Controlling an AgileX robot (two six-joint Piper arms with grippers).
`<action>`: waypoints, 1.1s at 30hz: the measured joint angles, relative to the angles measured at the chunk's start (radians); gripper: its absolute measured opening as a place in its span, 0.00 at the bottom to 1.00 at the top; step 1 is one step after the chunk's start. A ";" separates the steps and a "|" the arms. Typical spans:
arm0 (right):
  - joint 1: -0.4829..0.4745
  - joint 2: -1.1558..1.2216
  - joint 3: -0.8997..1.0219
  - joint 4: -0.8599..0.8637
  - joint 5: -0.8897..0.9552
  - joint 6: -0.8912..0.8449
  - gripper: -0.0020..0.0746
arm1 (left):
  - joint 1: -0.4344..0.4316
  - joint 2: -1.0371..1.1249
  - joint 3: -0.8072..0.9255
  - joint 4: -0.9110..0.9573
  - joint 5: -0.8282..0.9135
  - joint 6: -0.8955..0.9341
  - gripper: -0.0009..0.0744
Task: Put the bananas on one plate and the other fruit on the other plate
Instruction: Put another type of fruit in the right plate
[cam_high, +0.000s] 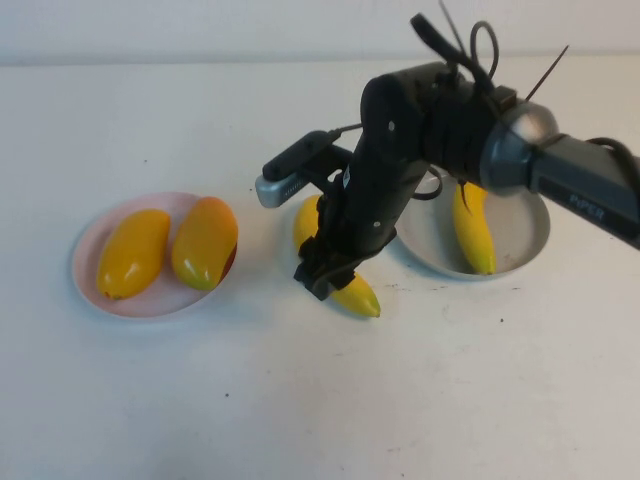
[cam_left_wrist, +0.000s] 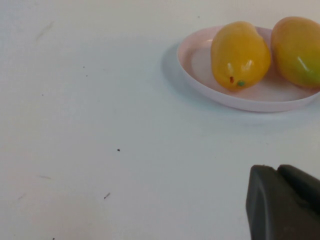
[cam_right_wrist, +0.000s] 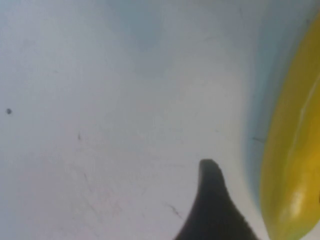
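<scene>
Pink plate (cam_high: 85, 262) at the high view's left carries both mangoes (cam_high: 168, 247); one banana (cam_high: 473, 228) lies in the grey-blue plate (cam_high: 530, 238), another banana (cam_high: 352, 292) on the table under the right gripper (cam_high: 322, 277), grip unclear. Left wrist view: left gripper (cam_left_wrist: 283, 202), closure unclear, well away from the pink plate. Right wrist view: dark fingertip (cam_right_wrist: 212, 205) just beside the banana.
</scene>
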 joint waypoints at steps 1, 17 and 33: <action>0.000 0.009 0.000 -0.004 -0.002 0.000 0.54 | 0.000 0.000 0.000 0.000 0.000 0.000 0.01; 0.000 0.057 -0.006 -0.058 -0.015 0.017 0.37 | 0.000 0.000 0.000 0.000 0.000 0.000 0.01; 0.000 0.062 -0.137 -0.110 0.064 0.075 0.63 | 0.000 0.000 0.000 0.000 0.000 0.000 0.01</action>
